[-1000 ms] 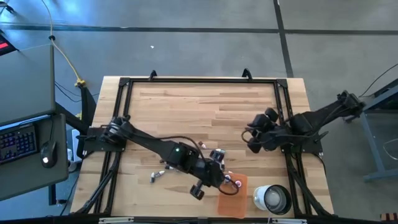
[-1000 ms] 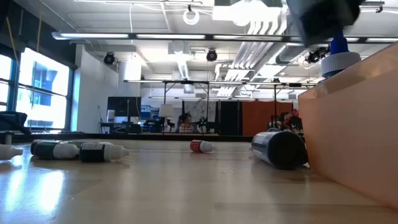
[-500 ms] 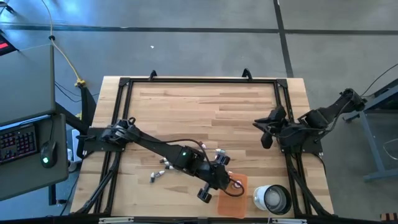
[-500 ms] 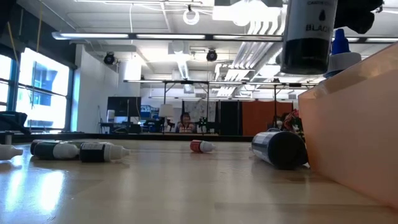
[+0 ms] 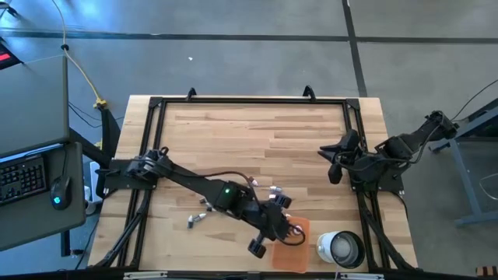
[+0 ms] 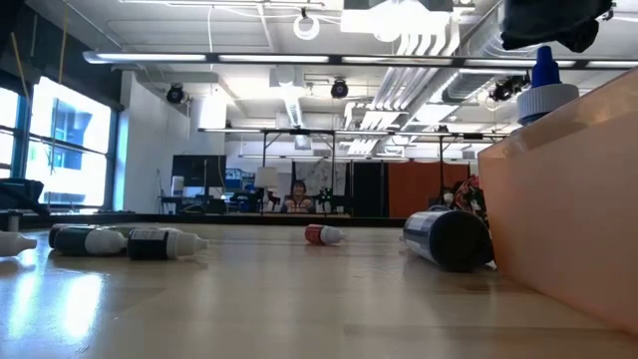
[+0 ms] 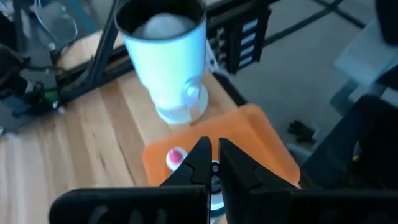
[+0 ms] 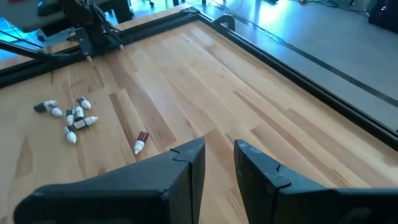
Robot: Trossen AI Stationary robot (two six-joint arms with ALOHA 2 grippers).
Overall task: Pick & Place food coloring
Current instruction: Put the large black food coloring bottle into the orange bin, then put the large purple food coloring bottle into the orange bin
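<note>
The orange tray (image 5: 289,247) lies at the table's near edge, beside the white cup (image 5: 340,247). My left gripper (image 7: 214,157) hangs shut above the tray, with nothing between its fingers. In the tray a blue-capped food coloring bottle (image 6: 543,85) stands upright and a red-capped one (image 7: 176,157) stands near it. More food coloring bottles (image 5: 202,211) lie on their sides on the wood to the tray's left, and another (image 5: 274,193) lies just beyond it. My right gripper (image 5: 334,159) waits open at the table's right side.
The cup (image 7: 168,62) stands close beside the tray's right side. In the low view loose bottles (image 6: 125,241), a red-capped one (image 6: 321,234) and a dark one (image 6: 449,237) lie ahead of the tray wall (image 6: 558,229). Black frame rails (image 5: 249,101) run around the table.
A black-labelled bottle hung under my left gripper above the tray half a second ago; it no longer shows in the low view. My left gripper has shifted slightly toward the tray. My right gripper has drawn back toward the table's right edge.
</note>
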